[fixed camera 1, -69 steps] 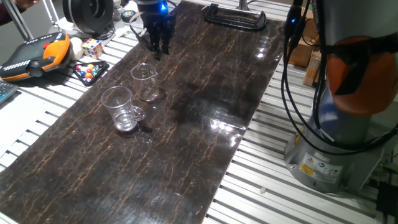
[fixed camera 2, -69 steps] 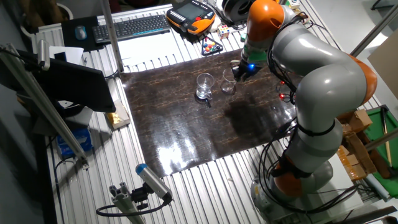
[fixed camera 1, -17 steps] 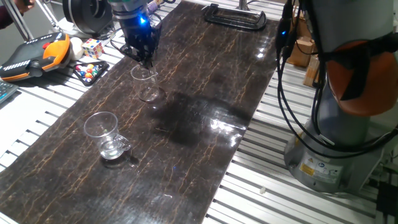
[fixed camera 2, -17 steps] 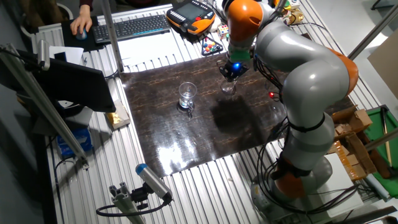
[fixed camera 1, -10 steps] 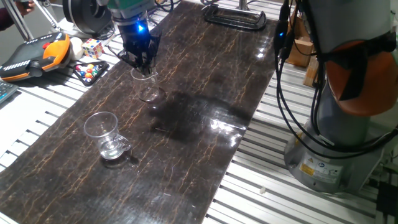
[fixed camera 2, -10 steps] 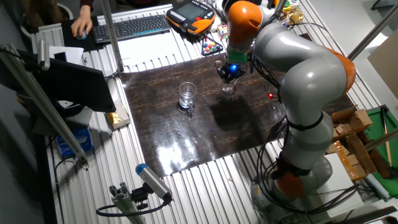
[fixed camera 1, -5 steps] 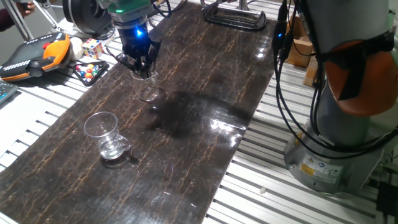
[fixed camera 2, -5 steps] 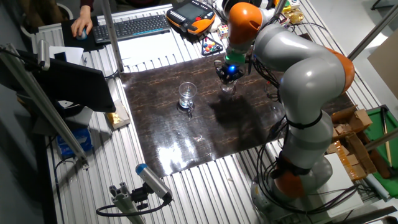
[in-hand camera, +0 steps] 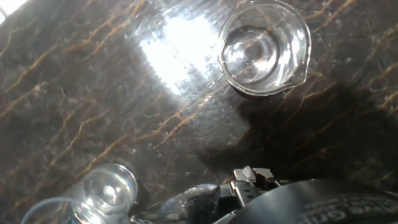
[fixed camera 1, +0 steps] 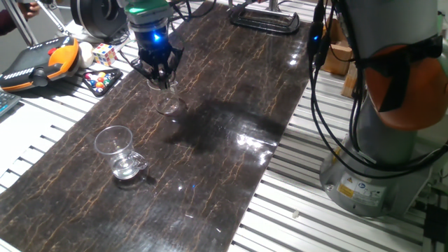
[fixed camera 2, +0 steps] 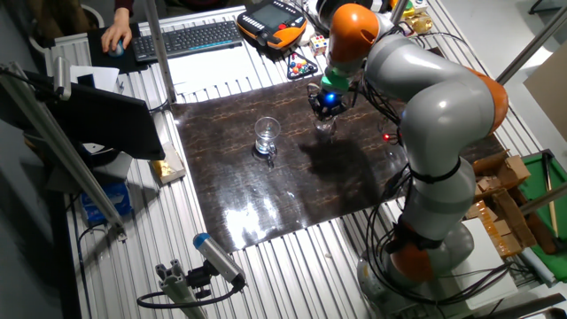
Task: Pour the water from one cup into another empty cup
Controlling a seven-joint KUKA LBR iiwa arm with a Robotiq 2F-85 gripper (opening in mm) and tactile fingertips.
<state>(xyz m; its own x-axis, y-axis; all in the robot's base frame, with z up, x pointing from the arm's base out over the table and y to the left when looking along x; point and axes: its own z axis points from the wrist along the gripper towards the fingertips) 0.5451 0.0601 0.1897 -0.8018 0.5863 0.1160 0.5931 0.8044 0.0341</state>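
The one cup (fixed camera 1: 120,155), wide clear glass with a looped handle, stands near the front left of the dark mat and holds a little water (fixed camera 1: 124,168). It also shows in the other fixed view as the one cup (fixed camera 2: 266,136), and lower left in the hand view as the one cup (in-hand camera: 264,46). Another empty cup (fixed camera 1: 166,103), narrower with a thick base, stands farther back. My gripper (fixed camera 1: 159,78) hangs right at its rim, fingers closed. That empty cup (fixed camera 2: 325,126) sits directly under my gripper (fixed camera 2: 325,108). It fills the hand view's top right as another empty cup (in-hand camera: 106,190).
The dark marbled mat (fixed camera 1: 231,105) lies on a slatted metal table. A black clamp (fixed camera 1: 264,17) rests at the mat's far end. An orange teach pendant (fixed camera 1: 42,59), a Rubik's cube (fixed camera 1: 103,54) and a tray of small balls (fixed camera 1: 99,80) lie left of the mat. The robot base (fixed camera 1: 371,161) stands at the right.
Early on, the handled cup stood next to the narrow cup; it now stands apart. Within the last second my gripper sank slightly toward the narrow cup's rim. Neither cup moved in that last second.
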